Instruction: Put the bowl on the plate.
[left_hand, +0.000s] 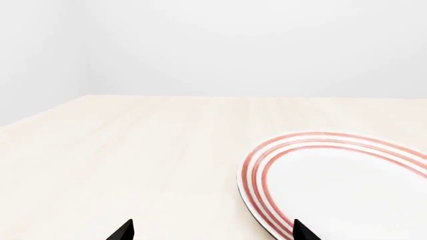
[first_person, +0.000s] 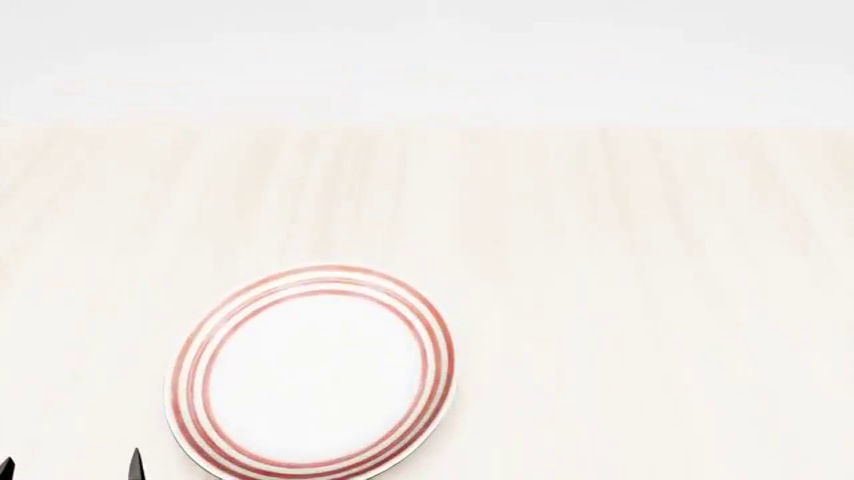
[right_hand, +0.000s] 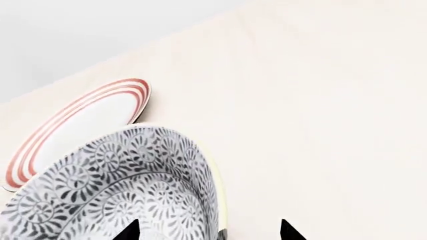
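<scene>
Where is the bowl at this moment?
Only the right wrist view shows the bowl: it sits close before the right gripper, with the plate just beyond it. The head view misses it.

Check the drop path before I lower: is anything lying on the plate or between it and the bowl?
Nothing visible. The plate is bare in the head view, and the bowl sits right beside it with no object between.
</scene>
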